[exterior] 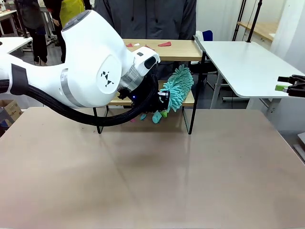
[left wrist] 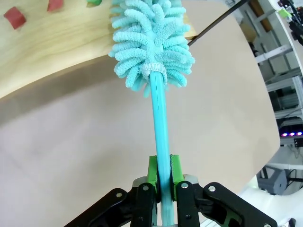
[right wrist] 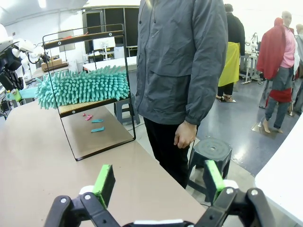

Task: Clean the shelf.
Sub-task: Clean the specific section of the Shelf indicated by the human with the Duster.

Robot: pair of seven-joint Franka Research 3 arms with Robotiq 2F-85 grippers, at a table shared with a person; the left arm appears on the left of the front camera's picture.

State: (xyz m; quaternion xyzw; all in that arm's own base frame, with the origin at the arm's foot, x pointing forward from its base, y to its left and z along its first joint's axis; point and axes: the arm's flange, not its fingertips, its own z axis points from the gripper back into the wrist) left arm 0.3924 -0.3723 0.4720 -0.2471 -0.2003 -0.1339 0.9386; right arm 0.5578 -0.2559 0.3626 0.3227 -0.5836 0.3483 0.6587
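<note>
The shelf (exterior: 189, 51) stands at the table's far edge, a black-framed rack with two wooden boards, and is seen end-on in the right wrist view (right wrist: 126, 94). My left gripper (left wrist: 161, 176) is shut on the thin handle of a turquoise fluffy duster (left wrist: 151, 42). The duster head (exterior: 177, 88) lies over the right end of the lower board (exterior: 189, 101). Red scraps (exterior: 164, 44) sit on the top board, and further red scraps (left wrist: 14, 17) lie on the board beside the duster. My right gripper (right wrist: 158, 182) hangs open and holds nothing, off the table's right edge (exterior: 289, 86).
A person (right wrist: 180, 71) in a grey jacket stands right behind the shelf. Small pink and teal scraps (right wrist: 96, 122) lie on the table under the shelf. A white side table (exterior: 248, 62) is at the right, a grey stool (right wrist: 210, 151) beside the person. The tan tabletop (exterior: 152, 171) stretches in front.
</note>
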